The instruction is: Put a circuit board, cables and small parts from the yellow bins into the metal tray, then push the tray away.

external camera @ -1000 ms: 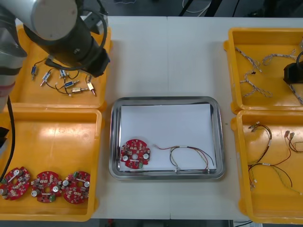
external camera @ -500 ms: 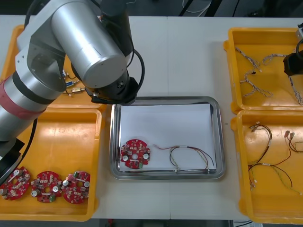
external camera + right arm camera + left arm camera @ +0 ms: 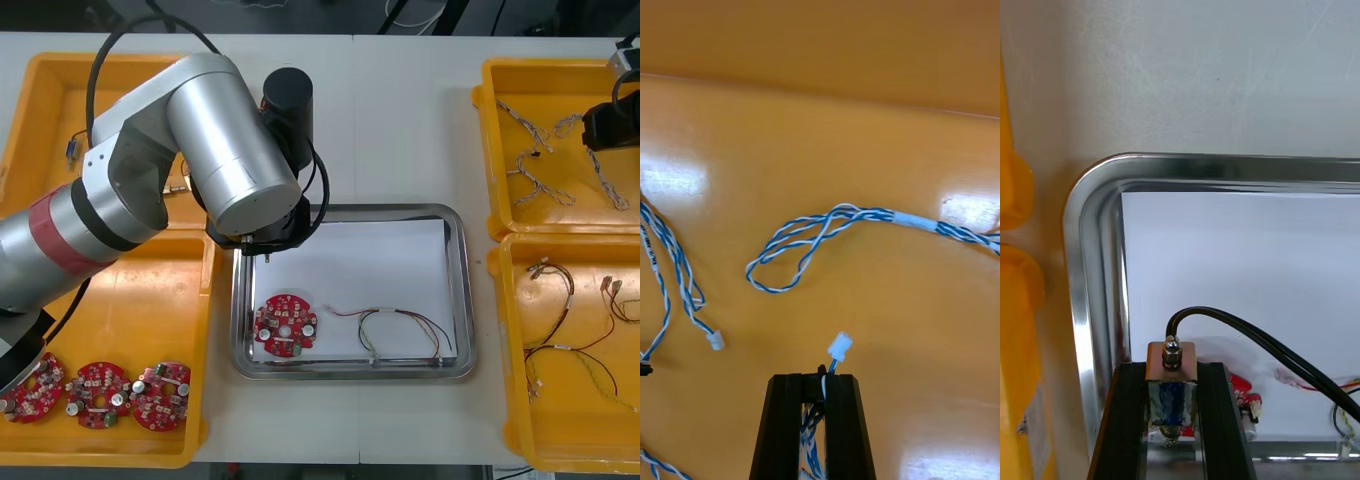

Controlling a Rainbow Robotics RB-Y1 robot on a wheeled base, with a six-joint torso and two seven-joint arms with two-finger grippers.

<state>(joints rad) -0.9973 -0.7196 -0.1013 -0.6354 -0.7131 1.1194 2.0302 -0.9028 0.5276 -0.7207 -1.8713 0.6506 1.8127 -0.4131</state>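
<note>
Now, left end effector (image 3: 1172, 379) pinching a small metal part (image 3: 1172, 360) over the metal tray (image 3: 1081, 247), near its corner: lower it onto the white liner, clear of the circuit board (image 3: 285, 325), then release. Right end effector (image 3: 814, 384) clamps a blue and white cable (image 3: 811, 431) in the far yellow bin (image 3: 487, 150). Wrist views show each grasp; the front view, the layout.

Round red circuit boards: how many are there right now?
4 circuit boards: one in the metal tray, three in the near left yellow bin; the left arm may hide more.
</note>
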